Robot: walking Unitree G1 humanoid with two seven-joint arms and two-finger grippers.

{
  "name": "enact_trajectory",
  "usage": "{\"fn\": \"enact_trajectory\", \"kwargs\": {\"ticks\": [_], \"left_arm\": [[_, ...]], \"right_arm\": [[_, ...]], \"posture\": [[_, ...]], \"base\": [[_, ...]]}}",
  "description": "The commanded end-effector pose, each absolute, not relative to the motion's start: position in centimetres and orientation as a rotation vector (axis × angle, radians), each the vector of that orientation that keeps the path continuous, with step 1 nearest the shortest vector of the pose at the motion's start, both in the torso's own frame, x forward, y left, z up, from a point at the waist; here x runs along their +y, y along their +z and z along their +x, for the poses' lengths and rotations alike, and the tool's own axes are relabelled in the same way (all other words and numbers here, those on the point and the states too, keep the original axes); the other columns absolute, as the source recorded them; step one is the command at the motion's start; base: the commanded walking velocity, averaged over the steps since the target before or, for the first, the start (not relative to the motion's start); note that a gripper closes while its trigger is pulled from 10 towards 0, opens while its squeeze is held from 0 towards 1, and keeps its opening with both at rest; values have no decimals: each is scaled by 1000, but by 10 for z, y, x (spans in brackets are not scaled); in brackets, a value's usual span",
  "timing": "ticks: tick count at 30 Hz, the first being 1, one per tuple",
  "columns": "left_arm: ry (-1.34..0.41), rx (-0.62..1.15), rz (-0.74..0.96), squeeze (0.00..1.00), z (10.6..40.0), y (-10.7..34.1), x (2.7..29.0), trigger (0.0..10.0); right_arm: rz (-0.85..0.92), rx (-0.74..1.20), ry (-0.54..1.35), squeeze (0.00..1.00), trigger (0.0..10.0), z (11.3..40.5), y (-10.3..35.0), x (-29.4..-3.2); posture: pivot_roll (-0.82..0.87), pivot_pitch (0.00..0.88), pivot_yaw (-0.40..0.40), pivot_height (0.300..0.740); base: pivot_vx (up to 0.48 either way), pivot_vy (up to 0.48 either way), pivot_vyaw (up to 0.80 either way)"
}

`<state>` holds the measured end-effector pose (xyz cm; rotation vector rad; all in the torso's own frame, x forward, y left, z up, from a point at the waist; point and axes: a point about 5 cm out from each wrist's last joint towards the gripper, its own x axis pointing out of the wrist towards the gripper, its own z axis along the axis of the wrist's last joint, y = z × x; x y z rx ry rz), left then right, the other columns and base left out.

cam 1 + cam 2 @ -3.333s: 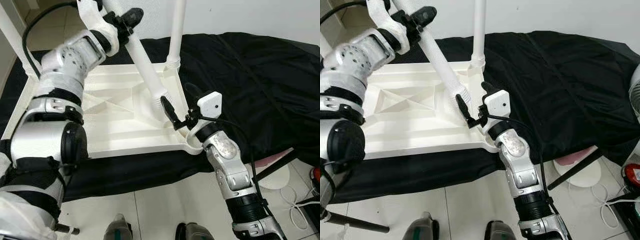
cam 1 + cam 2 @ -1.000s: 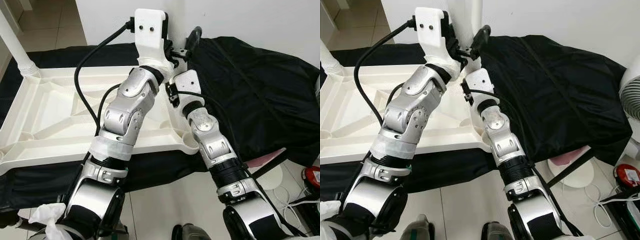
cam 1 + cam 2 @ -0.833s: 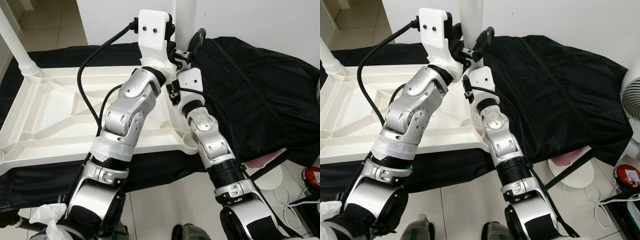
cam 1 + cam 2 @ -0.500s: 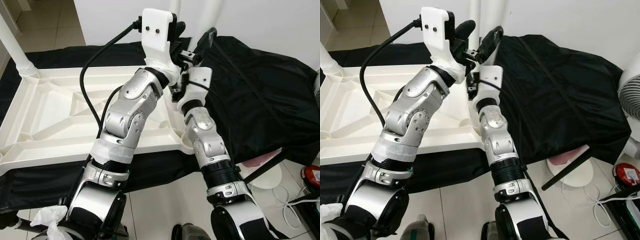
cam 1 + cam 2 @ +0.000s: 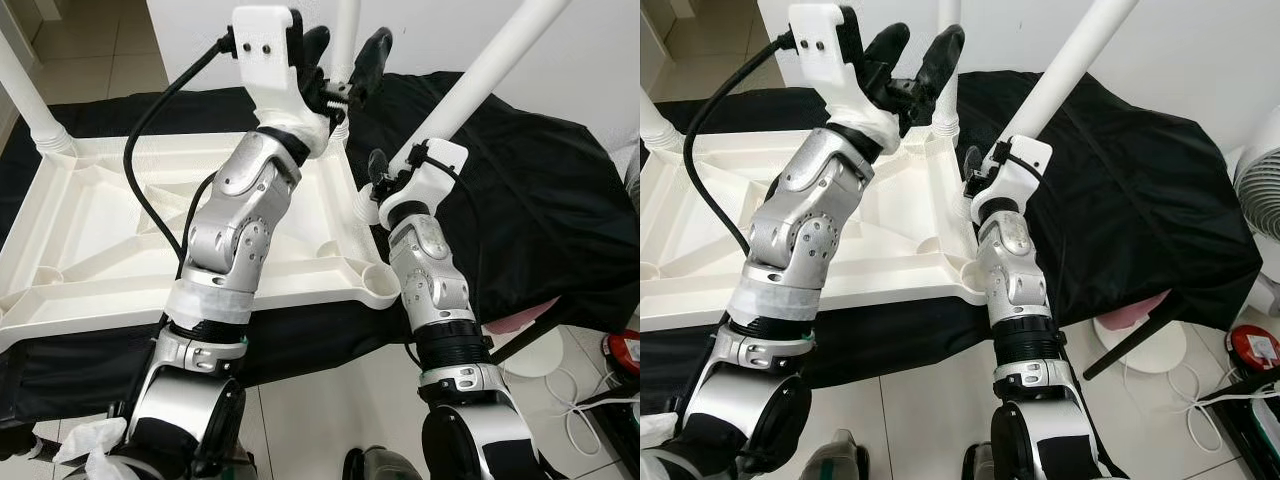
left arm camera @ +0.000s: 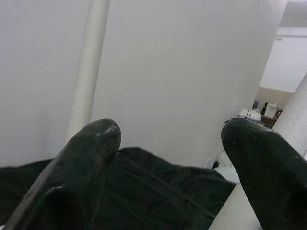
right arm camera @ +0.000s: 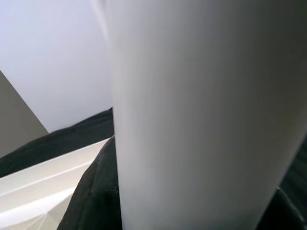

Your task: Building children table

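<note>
left eye view: tabletop (image 5: 120,230) on black cloth (image 5: 540,210), tiled floor (image 5: 330,410)

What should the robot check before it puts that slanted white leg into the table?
1. Right claw holding the slanted leg: ok.
2. Left claw open and off the leg: ok.
3. Near corner socket empty: ok.
4. Leg upright over a socket: not ok, it leans.
5. Far corner leg seated: ok.
6. Upside-down tabletop flat on the black cloth: ok.
</note>
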<state>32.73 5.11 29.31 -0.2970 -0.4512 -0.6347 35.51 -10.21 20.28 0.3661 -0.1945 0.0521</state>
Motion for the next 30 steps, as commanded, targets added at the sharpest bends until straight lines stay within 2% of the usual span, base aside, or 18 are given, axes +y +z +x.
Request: {"fn": "enact_trajectory", "kwargs": {"ticks": [1,7,8,9,10,14,19,20,25,26,30], "left_arm": [[-666,-462,-272,0,326,293,49,10000],[-676,-409,-251,0,324,277,51,10000],[-685,-396,-237,0,323,273,51,10000],[-685,-396,-237,0,323,273,51,10000],[-705,-384,-216,0,321,268,51,10000],[-786,-350,-145,0,310,252,49,10000],[-811,-356,-143,0,306,252,49,10000],[-859,-352,-92,0,301,250,47,10000],[-892,-332,-21,0,298,243,46,10000],[-964,-266,104,0,293,222,47,10000],[-1010,-221,151,0,289,212,47,10000]], "right_arm": [[381,-199,56,0,10000,355,206,-102],[357,-209,64,0,10000,353,207,-103],[349,-212,68,0,3333,352,207,-104],[349,-212,68,0,3333,352,207,-104],[340,-213,60,0,10000,352,207,-105],[258,-212,52,0,10000,351,204,-110],[213,-214,50,0,10000,351,203,-112],[154,-222,67,0,10000,350,202,-115],[132,-232,86,0,10000,348,202,-117],[120,-245,113,0,10000,344,204,-118],[105,-250,124,0,10000,343,204,-118]], "posture": [[46,0,-13,740],[42,0,-17,740],[42,0,-17,740],[42,0,-17,740],[42,0,-17,740],[45,0,-25,740],[46,0,-26,740],[48,0,-27,740],[48,0,-27,740],[44,0,-27,740],[44,0,-27,740]], "base": [[0,0,0],[0,0,0],[0,0,0],[0,0,0],[0,0,0],[0,0,0],[0,0,0],[0,0,0],[0,0,0],[0,0,0],[0,0,0]]}}
